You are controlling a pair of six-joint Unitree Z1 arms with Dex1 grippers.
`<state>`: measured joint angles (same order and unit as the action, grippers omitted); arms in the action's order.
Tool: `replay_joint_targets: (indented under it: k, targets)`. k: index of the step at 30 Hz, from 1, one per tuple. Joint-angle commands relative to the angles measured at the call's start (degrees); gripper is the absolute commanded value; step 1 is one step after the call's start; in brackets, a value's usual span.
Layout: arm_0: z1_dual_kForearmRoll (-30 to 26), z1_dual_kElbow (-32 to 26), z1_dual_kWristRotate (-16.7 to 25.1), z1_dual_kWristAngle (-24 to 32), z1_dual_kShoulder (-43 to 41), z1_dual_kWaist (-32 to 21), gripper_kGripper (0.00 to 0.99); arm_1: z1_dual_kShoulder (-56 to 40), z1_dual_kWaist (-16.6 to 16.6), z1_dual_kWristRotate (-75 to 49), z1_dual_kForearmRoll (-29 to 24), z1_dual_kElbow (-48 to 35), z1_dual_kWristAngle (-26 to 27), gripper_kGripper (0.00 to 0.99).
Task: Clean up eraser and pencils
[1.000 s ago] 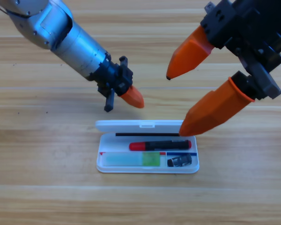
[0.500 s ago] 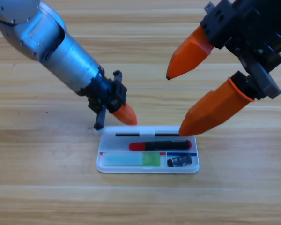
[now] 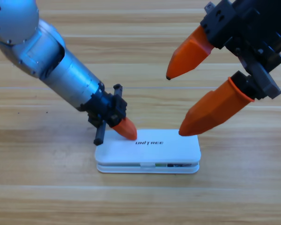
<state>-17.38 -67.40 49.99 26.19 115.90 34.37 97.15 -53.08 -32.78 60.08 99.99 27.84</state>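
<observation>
The white case lies on the table with its lid folded down, marked UNITREE on top. The eraser and the pencils are hidden under the lid; only a thin green sliver and a dark piece show through the front seam. My left gripper is shut, and its orange tip rests on the lid's back left part. My right gripper hangs open and large at the upper right. Its lower jaw tip hovers over the case's back right edge, holding nothing.
The left arm's grey body slants in from the upper left corner. Bare wooden table surrounds the case on all sides.
The left gripper moved down and forward, pushing the lid from upright to folded down over the case. The pencils and eraser went out of sight. The right arm stayed still.
</observation>
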Motion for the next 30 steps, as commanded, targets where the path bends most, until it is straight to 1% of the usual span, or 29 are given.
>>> replay_joint_targets:
  k: [1, 12, 17, 20, 22, 25, 28, 29, 30]
  targets:
    - [1.8, 2.5, -0.5, -1.2, 2.2, 2.7, 0.0, 0.4, -1.3, 0.3, -1.9, -1.6, 1.2, 0.959]
    - [7.5, 7.8, 0.1, -2.2, 4.1, 3.6, 0.0, 0.5, -1.4, 0.3, -1.9, -1.7, 1.2, 0.959]
    - [8.7, 8.9, 0.1, -2.5, 4.7, 3.9, 0.0, 0.5, -1.4, 0.3, -1.9, -1.7, 1.2, 0.959]
    - [7.9, 8.8, 0.0, -3.2, 1.4, 3.9, 0.0, 0.5, -1.4, 0.3, -1.9, -1.7, 1.2, 0.959]
    - [4.4, 6.9, -0.2, -3.2, -2.2, 3.8, 0.0, 0.5, -1.4, 0.3, -1.9, -1.7, 1.2, 0.959]
    - [-5.8, 1.1, 0.1, -3.3, -8.6, 3.8, 0.0, 0.5, -1.4, 0.3, -1.9, -1.7, 1.2, 0.959]
    - [-15.8, -4.3, -0.8, -5.7, -15.9, 3.8, 0.0, 0.5, -1.4, 0.3, -1.9, -1.7, 1.2, 0.959]
    - [-18.2, -5.4, -1.7, -6.9, -18.5, 3.9, 0.242, 0.5, -1.4, 0.3, -1.9, -1.7, 1.2, 0.959]
    - [-19.7, -5.5, -2.3, -7.8, -21.2, 4.6, 0.653, 0.5, -1.4, 0.3, -1.9, -1.7, 1.2, 0.959]
